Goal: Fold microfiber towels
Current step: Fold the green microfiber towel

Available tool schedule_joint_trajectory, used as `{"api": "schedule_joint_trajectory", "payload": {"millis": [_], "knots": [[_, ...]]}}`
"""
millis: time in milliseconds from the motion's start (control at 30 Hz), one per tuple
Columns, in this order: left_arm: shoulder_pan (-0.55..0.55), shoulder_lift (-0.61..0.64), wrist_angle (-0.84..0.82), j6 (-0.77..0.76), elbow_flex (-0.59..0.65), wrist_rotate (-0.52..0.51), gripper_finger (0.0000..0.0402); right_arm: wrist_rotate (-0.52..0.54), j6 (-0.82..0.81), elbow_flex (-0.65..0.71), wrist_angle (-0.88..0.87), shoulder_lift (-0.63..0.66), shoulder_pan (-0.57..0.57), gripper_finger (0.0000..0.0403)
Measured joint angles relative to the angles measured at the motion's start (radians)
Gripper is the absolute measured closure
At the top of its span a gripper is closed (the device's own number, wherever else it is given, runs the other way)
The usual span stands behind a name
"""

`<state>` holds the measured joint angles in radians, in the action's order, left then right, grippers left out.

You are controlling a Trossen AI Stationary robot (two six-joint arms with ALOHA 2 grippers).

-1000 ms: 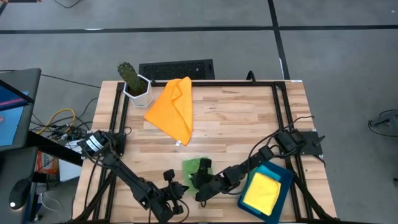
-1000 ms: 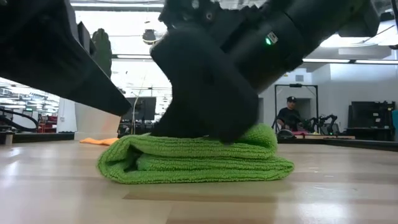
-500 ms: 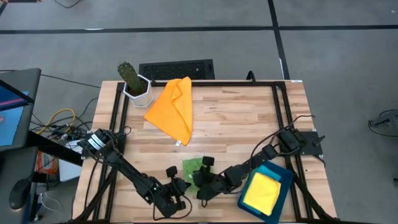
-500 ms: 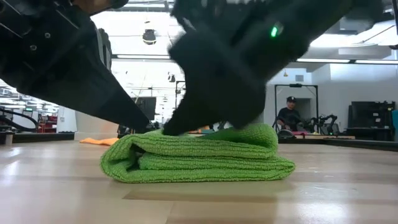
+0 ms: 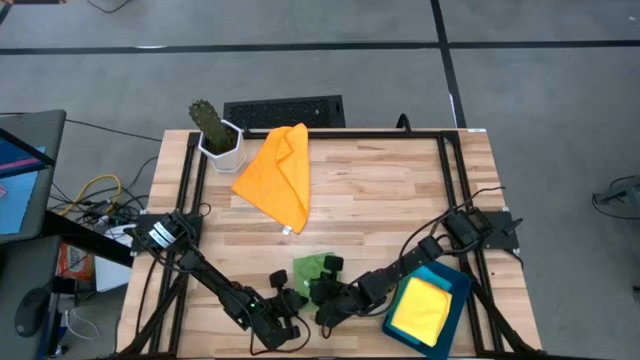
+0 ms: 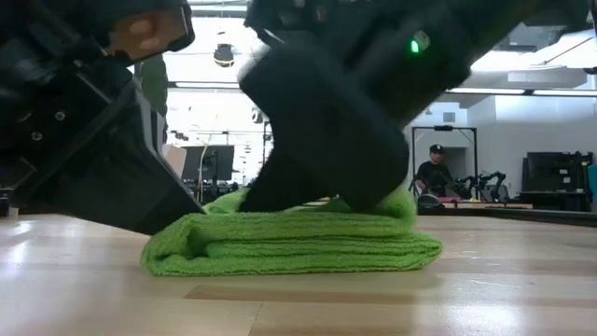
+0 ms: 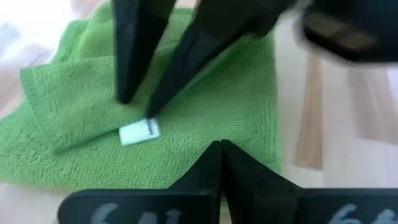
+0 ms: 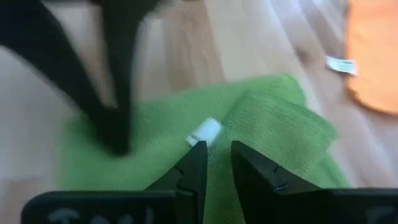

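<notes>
Taking the folded bright green microfiber towel (image 5: pixel 314 268) near the front edge of the pale wooden slatted table (image 5: pixel 380 190) as the landmark and reading from left to right: the left gripper (image 5: pixel 289 303) sits at the towel's left front edge with its two dark fingers pressed together and holding nothing, apparently nudging or steadying the bundle so the layers stay stacked. Half a second ago it hung a little farther from the towel; it has since closed in, and the low view now shows its dark body against the towel's left end. Behind and left of the towel, well apart, stand a white pot with a green cactus (image 5: pixel 212 130) and a loosely draped orange microfiber cloth (image 5: pixel 280 172), both unchanged. The right gripper (image 5: pixel 322 292) rests on the towel's right front part, its fingers slightly apart with the tips down on the nap beside the small white label (image 8: pixel 205 130); it seems to be pressing the fold flat, though whether cloth is actually pinched between the tips I cannot tell. It has barely shifted. To the right of the towel lies a dark teal rectangular tray (image 5: pixel 452 318) holding a folded yellow microfiber towel (image 5: pixel 421 308), the finished one parked out of the way.
</notes>
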<state>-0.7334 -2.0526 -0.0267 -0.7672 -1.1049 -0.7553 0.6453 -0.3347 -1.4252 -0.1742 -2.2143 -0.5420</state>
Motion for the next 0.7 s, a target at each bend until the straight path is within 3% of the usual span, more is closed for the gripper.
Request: {"api": "schedule_joint_trajectory", "payload": {"millis": [100, 233, 333, 600, 700], "knots": [[0.002, -0.001, -0.008, -0.001, 0.000, 0.010, 0.0401, -0.030, -0.014, -0.004, 0.004, -0.006, 0.003, 0.0305], [0.003, -0.001, -0.008, 0.002, 0.000, 0.014, 0.0402, 0.021, -0.020, -0.003, -0.034, -0.008, 0.001, 0.0305], [0.005, -0.001, -0.011, 0.000, 0.000, 0.022, 0.0402, 0.093, -0.056, -0.001, -0.112, 0.017, -0.003, 0.0305], [0.006, -0.001, -0.008, -0.001, 0.000, 0.024, 0.0402, 0.165, -0.243, -0.003, -0.406, 0.076, 0.000, 0.0305], [0.006, -0.001, -0.006, -0.002, 0.000, 0.025, 0.0402, 0.199, -0.290, -0.002, -0.442, 0.095, -0.016, 0.0305]]}}
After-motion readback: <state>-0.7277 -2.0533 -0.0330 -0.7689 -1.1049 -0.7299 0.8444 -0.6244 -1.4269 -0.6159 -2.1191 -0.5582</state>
